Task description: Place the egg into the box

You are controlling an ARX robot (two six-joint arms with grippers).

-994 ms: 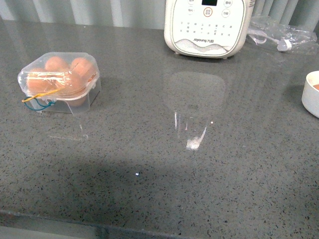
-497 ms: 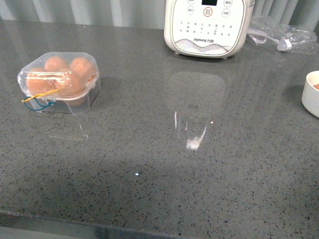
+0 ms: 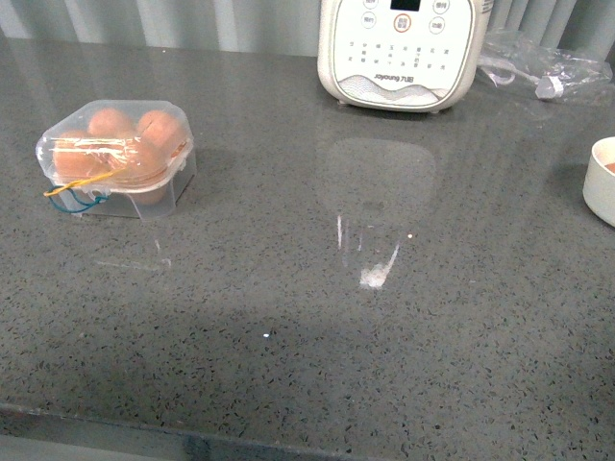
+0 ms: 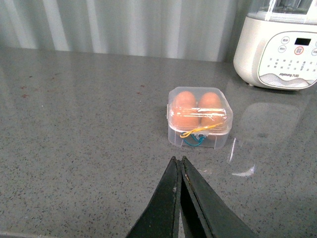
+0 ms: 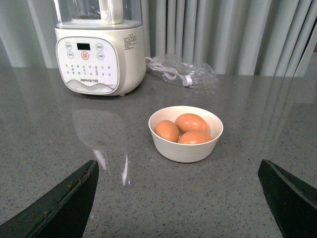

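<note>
Box [image 3: 117, 158] sits on the grey counter [image 3: 317, 327], well to the left of the white appliance [image 3: 402, 50] and nearer the robot than it; lid is down, yellow and teal bands [image 3: 75, 188] hang at its front edge. Orange-brown eggs show through the clear plastic, at least two clearly in the left wrist view [image 4: 199, 117]; whether all four cups are filled cannot be told. Three more brown eggs [image 5: 181, 129] lie in a white round bowl [image 5: 185, 134], to the right of the appliance and closer to the robot, well apart from the box; the front view catches only the bowl's rim [image 3: 602, 181]. Judgement: transfer not started at this moment, no egg is held by either arm, and the egg to move is presumably one of those in the bowl. Left gripper [image 4: 180, 163]: fingers pressed together, tips touching, nothing between them, aimed toward the box but clear of it. Right gripper [image 5: 178, 171]: fingers spread wide, empty, bowl framed between them and beyond the tips. Remaining, as judged: pick an egg, open the lid, seat the egg. Obstacle: closed, banded lid. A crumpled clear bag [image 5: 184, 75] lies behind the bowl beside the appliance, out of the path. Counter between bowl and box shows only reflections.
</note>
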